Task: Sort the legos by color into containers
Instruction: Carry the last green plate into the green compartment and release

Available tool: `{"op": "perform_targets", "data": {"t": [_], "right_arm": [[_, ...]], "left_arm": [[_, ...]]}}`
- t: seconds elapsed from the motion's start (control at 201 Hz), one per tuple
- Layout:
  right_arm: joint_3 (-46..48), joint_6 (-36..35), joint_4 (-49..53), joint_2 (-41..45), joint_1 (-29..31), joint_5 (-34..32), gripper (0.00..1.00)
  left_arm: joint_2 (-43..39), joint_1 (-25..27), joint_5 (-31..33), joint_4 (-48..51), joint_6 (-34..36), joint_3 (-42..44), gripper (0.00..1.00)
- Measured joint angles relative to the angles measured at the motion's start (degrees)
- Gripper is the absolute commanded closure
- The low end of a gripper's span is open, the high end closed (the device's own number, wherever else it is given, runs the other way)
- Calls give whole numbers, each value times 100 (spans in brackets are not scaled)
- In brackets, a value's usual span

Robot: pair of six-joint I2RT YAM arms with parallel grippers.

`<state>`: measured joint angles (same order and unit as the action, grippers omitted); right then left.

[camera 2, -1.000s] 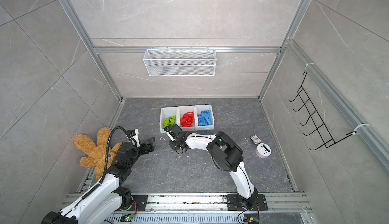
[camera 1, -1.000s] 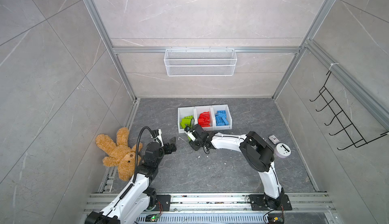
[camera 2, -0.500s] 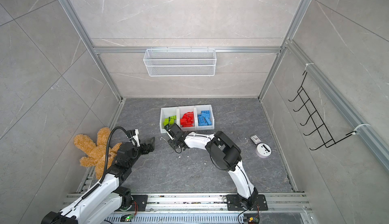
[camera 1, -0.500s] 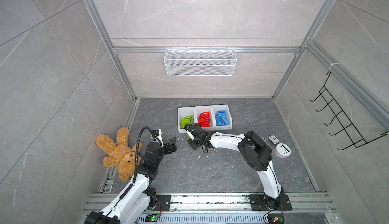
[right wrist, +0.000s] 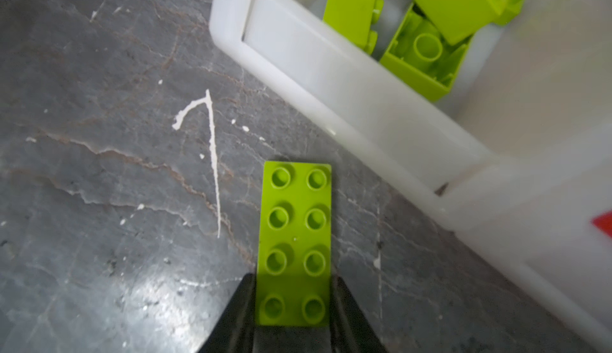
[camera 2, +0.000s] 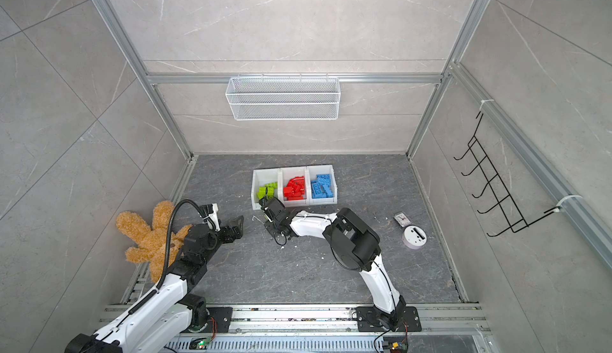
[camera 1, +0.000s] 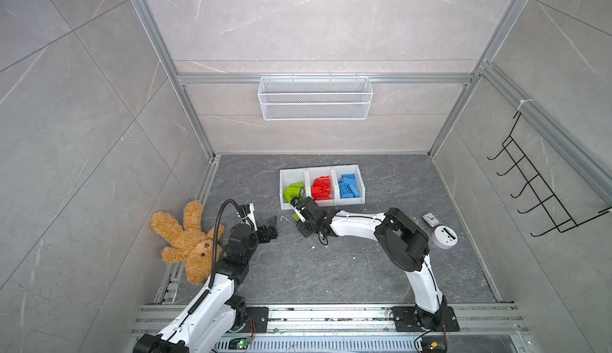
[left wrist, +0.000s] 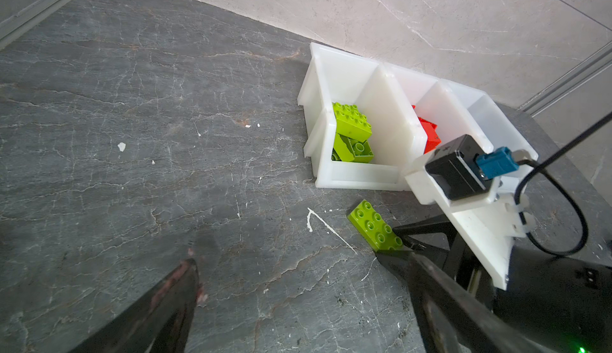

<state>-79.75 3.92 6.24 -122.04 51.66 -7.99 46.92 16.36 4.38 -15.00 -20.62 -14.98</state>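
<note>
Pinching the near end of a lime-green lego plate (right wrist: 294,228), the right gripper (right wrist: 292,276) has its two black fingers (right wrist: 236,311) pressed against the plate's long sides, closed down to the plate's width. The plate is thin, glossy and rectangular, with eight round studs in two rows of four facing up. It lies level and low at the dark grey, stone-veined surface (right wrist: 99,185); whether it touches the surface I cannot tell. A thin white streak (right wrist: 213,156) marks the surface just beside it.

The plate's far end points toward a row of white plastic bins (camera 1: 285,174) and stops a little short of the low front wall of the leftmost one. The bins are matte, slightly translucent, boxy and three abreast. In both top views the leftmost bin holds chunky green bricks (camera 1: 293,189), the middle one red bricks (camera 1: 321,187) and the rightmost blue bricks (camera 1: 347,185).

The left gripper (left wrist: 286,260) hangs over bare surface with its fingers spread wide and nothing between them.

A shaggy tan teddy bear (camera 1: 185,242) sprawls at the surface's left edge. At the right sit a small square clock (camera 1: 430,218), its face too small to read, and a round white puck (camera 1: 444,236) with a dark slot.
</note>
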Motion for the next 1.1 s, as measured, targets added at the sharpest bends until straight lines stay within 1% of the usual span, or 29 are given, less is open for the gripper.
{"op": "perform_targets", "data": {"t": [0.279,0.438,0.523,0.662,0.821,0.931,1.1], "right_arm": [[822,179,-179,590,50,70,70],[844,234,-175,866,50,136,70],[708,234,-133,986,50,136,70],[168,221,-33,1016,39,133,70],[-817,162,55,802,-109,201,72],[-1700,164,85,291,-356,293,73],[-3023,164,442,-800,-688,350,72]], "left_arm": [[0,0,13,0,0,0,1],[4,0,17,2,0,0,1],[4,0,17,2,0,0,1],[4,0,31,2,0,0,1],[4,0,44,2,0,0,1],[-9,0,52,9,2,0,1],[-177,0,173,52,7,0,1]]}}
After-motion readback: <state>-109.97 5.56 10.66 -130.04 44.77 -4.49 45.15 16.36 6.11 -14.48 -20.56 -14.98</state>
